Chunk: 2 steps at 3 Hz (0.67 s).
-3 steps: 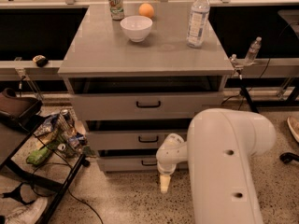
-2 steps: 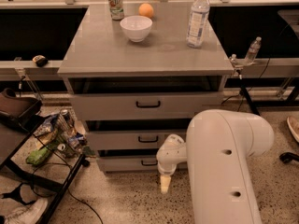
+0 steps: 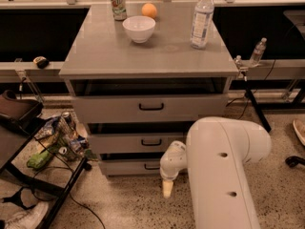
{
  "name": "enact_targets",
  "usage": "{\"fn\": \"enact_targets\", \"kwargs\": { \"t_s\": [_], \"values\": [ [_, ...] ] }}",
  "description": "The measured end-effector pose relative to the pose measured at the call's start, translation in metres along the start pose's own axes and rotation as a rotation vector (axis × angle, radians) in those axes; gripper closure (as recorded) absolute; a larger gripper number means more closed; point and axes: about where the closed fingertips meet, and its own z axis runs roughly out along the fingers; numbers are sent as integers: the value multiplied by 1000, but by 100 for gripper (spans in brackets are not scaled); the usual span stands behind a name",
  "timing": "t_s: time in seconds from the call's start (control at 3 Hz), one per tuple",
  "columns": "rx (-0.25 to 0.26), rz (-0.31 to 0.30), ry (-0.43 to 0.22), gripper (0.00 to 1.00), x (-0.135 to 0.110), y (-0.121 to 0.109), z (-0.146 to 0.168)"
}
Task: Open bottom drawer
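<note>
The bottom drawer is the lowest, narrowest grey front of the cabinet, just above the floor, with a small black bar handle. A dark gap shows above its front. My gripper hangs at the end of the white arm. It points down at the floor just in front of the drawer, slightly right of and below the handle. It holds nothing that I can see. The mid-height drawer and the tallest drawer sit above.
On the cabinet top stand a white bowl, a can, an orange and a water bottle. A black wire cart with snack bags stands close at the left. Cables and a shoe lie on the floor.
</note>
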Motion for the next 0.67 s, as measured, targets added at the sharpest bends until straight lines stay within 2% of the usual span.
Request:
{"fn": "enact_targets", "kwargs": {
  "t_s": [0.33,0.67],
  "values": [
    [31,-28,18,0,13,-17,23],
    [39,-30,71,0,35,-35,47]
  ]
}}
